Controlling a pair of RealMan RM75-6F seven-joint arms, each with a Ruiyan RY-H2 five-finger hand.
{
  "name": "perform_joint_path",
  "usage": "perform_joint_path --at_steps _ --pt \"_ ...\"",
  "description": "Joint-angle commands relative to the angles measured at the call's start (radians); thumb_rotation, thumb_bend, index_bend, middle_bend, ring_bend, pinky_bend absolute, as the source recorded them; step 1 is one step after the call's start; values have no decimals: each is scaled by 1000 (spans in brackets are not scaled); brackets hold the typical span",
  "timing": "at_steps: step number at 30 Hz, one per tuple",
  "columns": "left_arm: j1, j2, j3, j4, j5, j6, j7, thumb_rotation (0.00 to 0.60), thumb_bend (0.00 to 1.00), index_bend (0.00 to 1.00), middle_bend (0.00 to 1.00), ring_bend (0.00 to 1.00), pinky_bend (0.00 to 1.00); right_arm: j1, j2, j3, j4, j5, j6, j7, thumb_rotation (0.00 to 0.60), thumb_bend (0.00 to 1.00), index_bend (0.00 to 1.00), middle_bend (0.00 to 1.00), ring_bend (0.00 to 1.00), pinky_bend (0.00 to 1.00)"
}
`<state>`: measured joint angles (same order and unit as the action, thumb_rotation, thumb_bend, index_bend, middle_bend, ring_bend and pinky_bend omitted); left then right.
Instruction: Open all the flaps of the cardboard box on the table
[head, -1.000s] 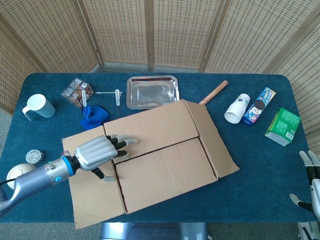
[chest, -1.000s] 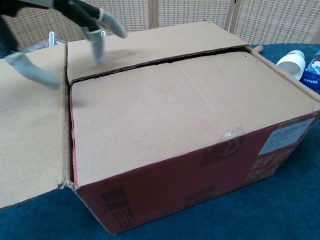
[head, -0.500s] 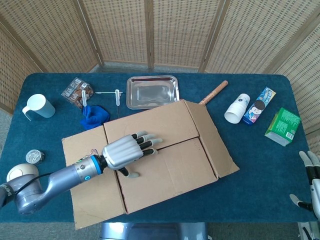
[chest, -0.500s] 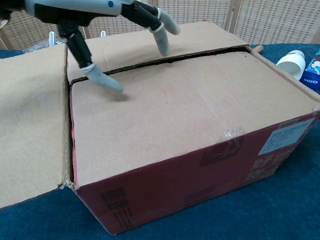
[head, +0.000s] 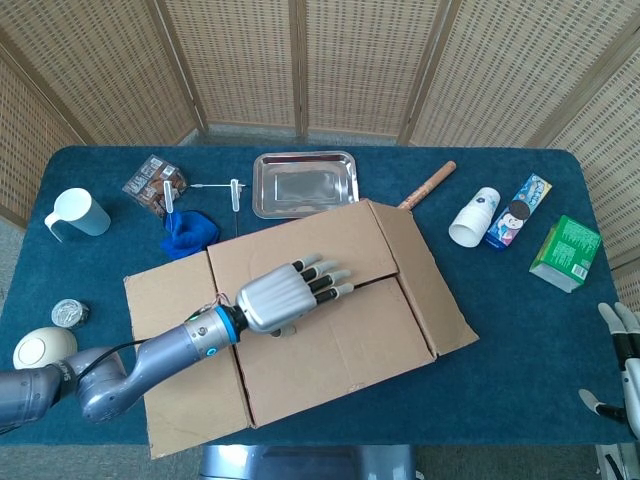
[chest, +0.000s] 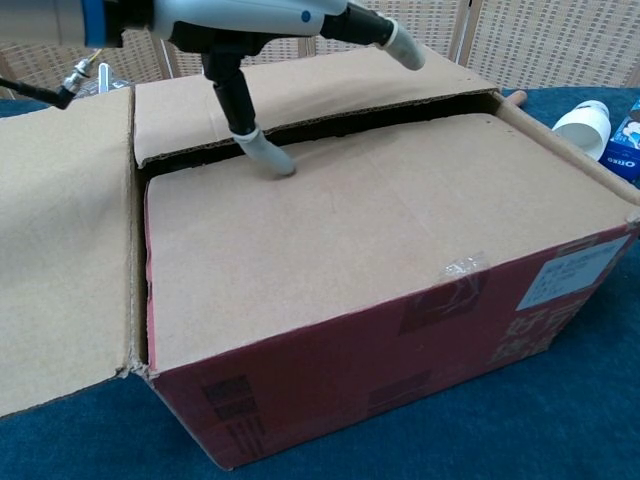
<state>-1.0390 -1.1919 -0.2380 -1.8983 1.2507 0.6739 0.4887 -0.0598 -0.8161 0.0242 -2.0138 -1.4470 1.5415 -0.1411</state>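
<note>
Since the earlier frame, the left hand (head: 283, 297) had slid toward three o'clock over the cardboard box (head: 330, 300) at table centre, fingers spread, thumb pressing the near flap (chest: 380, 240); the right hand (head: 622, 370), at four o'clock, lay open.

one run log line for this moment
left hand thumb pressing near top flap of brown cardboard box | side flaps open, both top flaps closed | right hand idle at table edge
</note>
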Motion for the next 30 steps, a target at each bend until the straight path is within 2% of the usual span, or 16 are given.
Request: perform_joint_path --at_steps 1,10,23,25,30 --pt "-31 -26 11 12 -53 30 62 600 1 0 0 0 108 0 3 0 0 0 -1 7 600 0 0 0 0 0" --pt "-74 -48 41 34 -128 68 158 600 1 0 0 0 106 3 10 -3 1 -3 -10 20 600 0 0 0 0 0" --pt "-118 -65 79 35 -147 100 231 600 23 0 0 0 106 1 15 -9 -2 -14 -9 29 600 0 0 0 0 0" --pt "-123 -66 85 33 -152 104 239 600 43 0 0 0 107 1 16 -10 -2 -16 -11 32 600 0 0 0 0 0" --pt "-138 -63 101 33 -156 118 284 600 173 0 0 0 110 1 21 -10 0 -16 -11 44 600 0 0 0 0 0"
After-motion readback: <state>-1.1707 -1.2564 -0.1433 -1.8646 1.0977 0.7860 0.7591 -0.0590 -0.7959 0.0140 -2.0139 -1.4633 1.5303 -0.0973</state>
